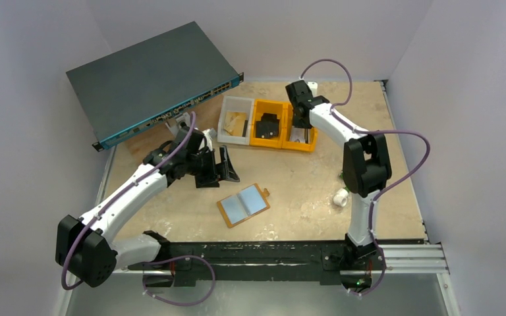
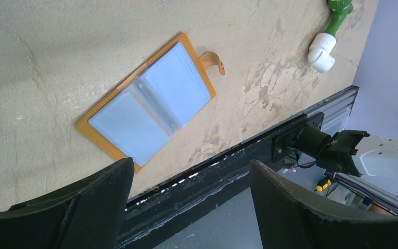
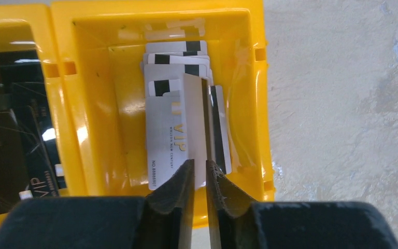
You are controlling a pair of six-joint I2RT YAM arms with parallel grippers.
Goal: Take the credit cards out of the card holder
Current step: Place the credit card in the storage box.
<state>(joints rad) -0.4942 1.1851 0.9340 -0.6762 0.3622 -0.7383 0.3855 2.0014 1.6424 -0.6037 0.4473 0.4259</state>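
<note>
The card holder point(image 1: 243, 205) point(image 2: 147, 101) lies open and flat mid-table, tan-orange rim up, with pale blue sleeves and its snap tab out to the side. My left gripper point(image 1: 227, 168) point(image 2: 192, 162) hovers open to its upper left, apart from it. My right gripper point(image 1: 300, 122) point(image 3: 199, 165) points down into the right yellow bin point(image 3: 256, 104), which holds a stack of white credit cards point(image 3: 166, 135). One white card point(image 3: 194, 119) stands tilted on edge right at the fingertips. The jaws stand a narrow gap apart, wider than the card is thick.
A middle yellow bin point(image 1: 268, 125) holds black cards point(image 3: 10, 145). Left of it stands a white bin point(image 1: 235, 118). A dark network switch point(image 1: 151, 79) fills the back left. A white and green fitting point(image 1: 340, 196) point(image 2: 322, 49) lies by the right arm.
</note>
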